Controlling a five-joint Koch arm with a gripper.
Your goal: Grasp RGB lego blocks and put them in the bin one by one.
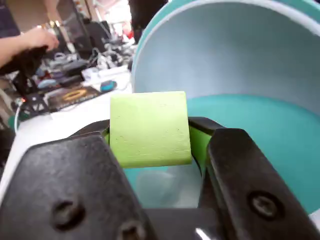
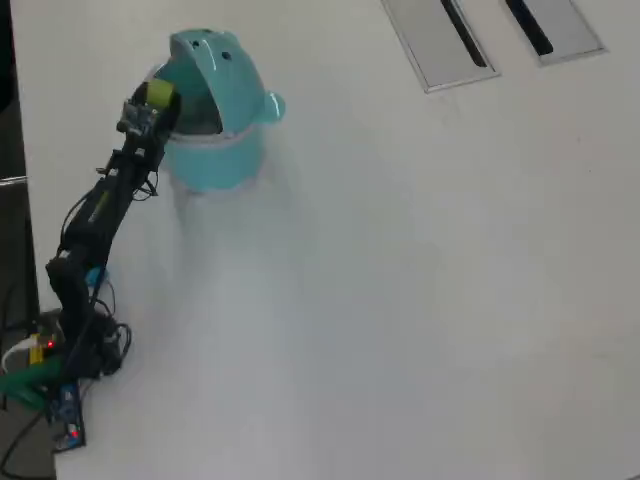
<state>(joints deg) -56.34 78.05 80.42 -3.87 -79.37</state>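
My gripper is shut on the yellow-green lego block, which fills the gap between the two black jaws. I hold it right at the open mouth of the teal bin; its pale inner lid rises behind the block. In the overhead view the gripper with the yellow-green block sits at the left rim of the bin, whose flip lid stands open. The red and light blue blocks are out of view.
Two grey slotted panels lie at the far top right of the white table. The arm's base and cables are at the bottom left. A cluttered desk and a person's hand show beyond the table edge.
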